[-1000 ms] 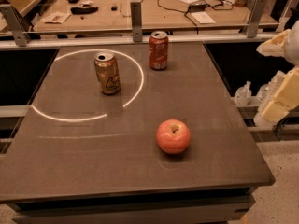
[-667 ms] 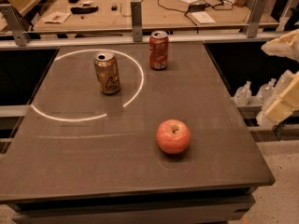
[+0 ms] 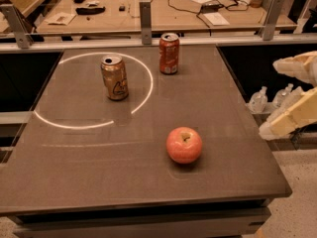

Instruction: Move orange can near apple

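The orange can stands upright on the dark table, left of centre and inside a bright ring of light. The apple sits on the table nearer the front, right of centre, well apart from the can. My gripper is at the right edge of the view, beyond the table's right side, with two pale yellowish fingers spread apart and nothing between them. It is far from both the can and the apple.
A red can with white print stands upright near the table's back edge. Behind is a workbench with cables and small items, and a metal rail. Plastic bottles stand on the floor to the right.
The gripper has shifted slightly at the right edge of the view. The cans and the apple have not moved.
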Controlling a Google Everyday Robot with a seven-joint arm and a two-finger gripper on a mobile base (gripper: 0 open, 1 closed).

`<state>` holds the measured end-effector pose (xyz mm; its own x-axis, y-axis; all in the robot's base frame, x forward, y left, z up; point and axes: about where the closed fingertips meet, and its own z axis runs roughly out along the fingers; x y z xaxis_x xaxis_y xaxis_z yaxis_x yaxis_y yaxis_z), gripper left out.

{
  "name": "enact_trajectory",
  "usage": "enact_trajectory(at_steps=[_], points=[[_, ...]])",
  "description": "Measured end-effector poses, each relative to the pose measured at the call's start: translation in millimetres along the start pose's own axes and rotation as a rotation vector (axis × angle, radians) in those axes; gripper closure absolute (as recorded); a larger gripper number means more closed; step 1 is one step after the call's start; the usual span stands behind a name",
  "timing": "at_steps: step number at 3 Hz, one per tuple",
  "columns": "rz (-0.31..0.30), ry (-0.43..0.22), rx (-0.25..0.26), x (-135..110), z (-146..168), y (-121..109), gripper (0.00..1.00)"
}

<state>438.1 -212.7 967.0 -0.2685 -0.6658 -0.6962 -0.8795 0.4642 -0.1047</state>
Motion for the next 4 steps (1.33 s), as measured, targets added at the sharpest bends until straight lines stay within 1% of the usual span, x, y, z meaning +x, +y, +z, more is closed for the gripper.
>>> enact_trajectory(at_steps=[1,2,4], points=[[0.08,-0.067,0.011,3.6,21.3,-7.4,0.0],[0.056,-0.125,0.044,4.1,41.2,-20.1,0.0],[0.057,-0.132,0.038,1.9,42.6,-19.6,0.0]])
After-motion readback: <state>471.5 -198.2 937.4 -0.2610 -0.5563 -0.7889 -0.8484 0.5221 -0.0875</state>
